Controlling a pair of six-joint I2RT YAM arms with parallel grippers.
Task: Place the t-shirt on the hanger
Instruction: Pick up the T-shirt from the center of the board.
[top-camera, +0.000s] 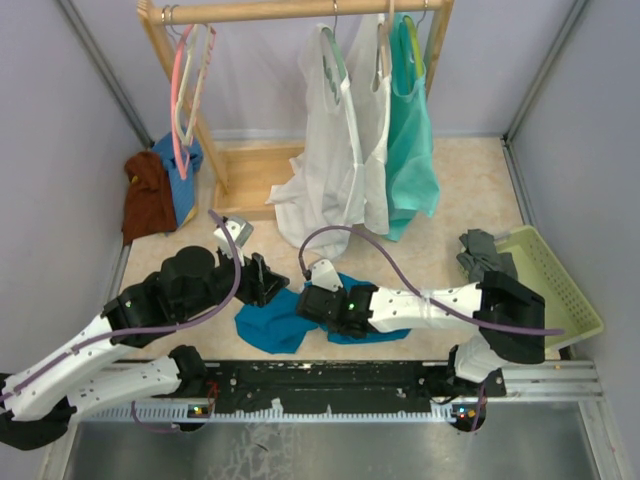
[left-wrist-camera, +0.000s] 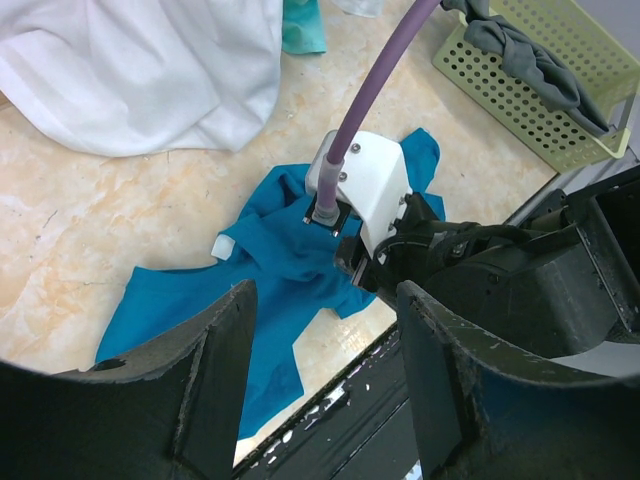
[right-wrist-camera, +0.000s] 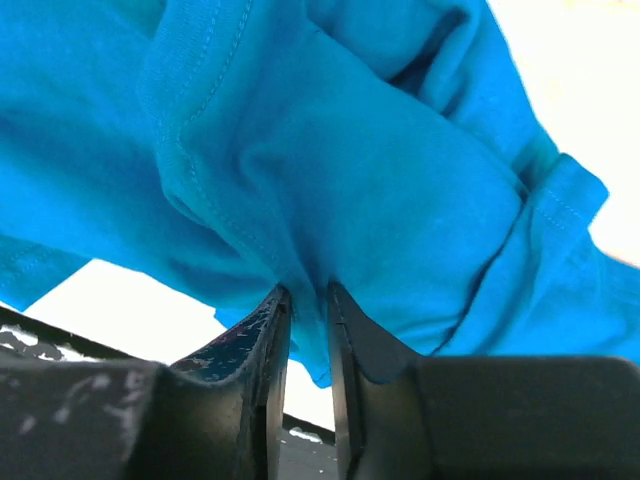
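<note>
Hanger (top-camera: 203, 68): seems to hang on the rail (top-camera: 300, 10), unused.
Left gripper (left-wrist-camera: 322, 295): partly open, empty, above the shirt.
T-shirt (top-camera: 268, 326): crumpled on the table (top-camera: 470, 180).
Right gripper (right-wrist-camera: 305, 300): pinching one fold.
Progress: only grasping started; hanging remains.

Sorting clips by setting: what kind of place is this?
Probably a walled lab cell staged as a laundry corner: plain grey walls, a wooden clothes rack, a green basket.
</note>
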